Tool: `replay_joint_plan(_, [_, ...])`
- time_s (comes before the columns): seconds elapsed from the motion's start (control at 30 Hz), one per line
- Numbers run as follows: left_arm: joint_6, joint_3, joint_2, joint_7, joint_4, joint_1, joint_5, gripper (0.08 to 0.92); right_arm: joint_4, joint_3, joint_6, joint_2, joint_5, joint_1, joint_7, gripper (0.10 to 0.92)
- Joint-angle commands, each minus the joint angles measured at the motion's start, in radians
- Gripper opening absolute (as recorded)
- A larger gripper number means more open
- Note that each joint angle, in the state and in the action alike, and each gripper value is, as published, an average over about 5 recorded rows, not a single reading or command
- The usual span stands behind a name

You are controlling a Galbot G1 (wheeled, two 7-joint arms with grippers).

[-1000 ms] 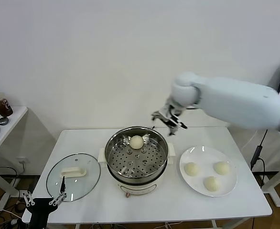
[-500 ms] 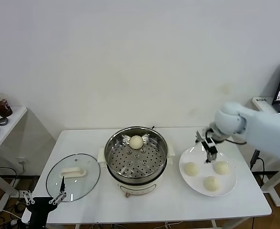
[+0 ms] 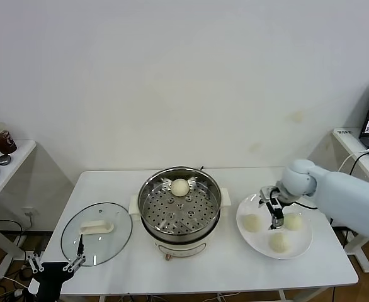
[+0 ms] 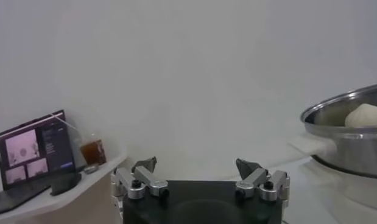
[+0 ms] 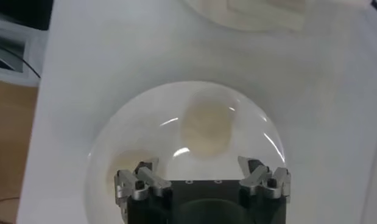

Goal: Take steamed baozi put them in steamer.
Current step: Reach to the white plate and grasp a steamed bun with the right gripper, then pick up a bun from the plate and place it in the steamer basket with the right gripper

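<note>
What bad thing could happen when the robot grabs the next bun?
The right gripper hangs open above the white plate, where three steamed baozi sit close together. Closing on one could bump a neighbour or roll it toward the rim. A hard squeeze might dent the soft bun. Carrying it, the arm could clip the steamer wall.

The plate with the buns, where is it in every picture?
Head view: the white plate sits on the table to the right of the steamer, with three baozi on it, under the right gripper.
Left wrist view: not in it.
Right wrist view: the plate fills the middle, just past the open fingers.
Shared landmark: the bun nearest the steamer, which looks to be the one ahead of the fingers.
</note>
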Motion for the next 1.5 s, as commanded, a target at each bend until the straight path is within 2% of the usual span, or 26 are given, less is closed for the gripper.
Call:
replay_joint_plan(0.03, [0.005, -0.001, -0.001, -0.002, -0.002, 0.001, 0.003, 0.823, -0.130, 0.084, 0.041, 0.101, -0.066, -0.116, 0.021, 0.823])
replay_joint_plan(0.23, [0.005, -0.005, -0.001, -0.003, 0.000, 0.001, 0.003, 0.823, -0.166, 0.106, 0.050, 0.129, -0.084, -0.138, 0.031, 0.820])
replay_joint_plan(0.43, [0.006, -0.008, -0.001, -0.003, 0.001, -0.001, 0.003, 0.823, -0.176, 0.106, 0.047, 0.142, -0.089, -0.132, 0.029, 0.762])
replay_joint_plan(0.77, [0.005, -0.009, -0.004, -0.005, -0.005, 0.003, 0.003, 0.823, -0.127, 0.097, 0.028, 0.108, -0.069, -0.087, 0.006, 0.519])
replay_joint_plan(0.87, [0.006, -0.007, -0.005, -0.005, -0.006, 0.002, 0.003, 0.823, -0.073, 0.082, 0.015, 0.064, -0.032, -0.033, -0.006, 0.471])
replay_joint_plan(1.07, [0.007, 0.000, 0.000, -0.003, -0.008, -0.003, 0.003, 0.823, 0.056, -0.014, -0.015, -0.067, 0.089, 0.167, -0.035, 0.461])
replay_joint_plan(1.2, [0.010, 0.007, 0.007, -0.001, -0.014, -0.012, 0.001, 0.823, 0.155, -0.175, -0.073, -0.103, 0.224, 0.414, -0.040, 0.466])
replay_joint_plan(1.37, [0.017, 0.021, 0.017, 0.002, -0.014, -0.033, -0.004, 0.823, 0.270, -0.378, -0.211, -0.032, 0.447, 0.749, -0.009, 0.472])
replay_joint_plan(1.5, [0.024, 0.027, 0.029, 0.004, -0.012, -0.049, -0.009, 0.823, 0.341, -0.459, -0.326, 0.076, 0.624, 0.882, 0.057, 0.475])
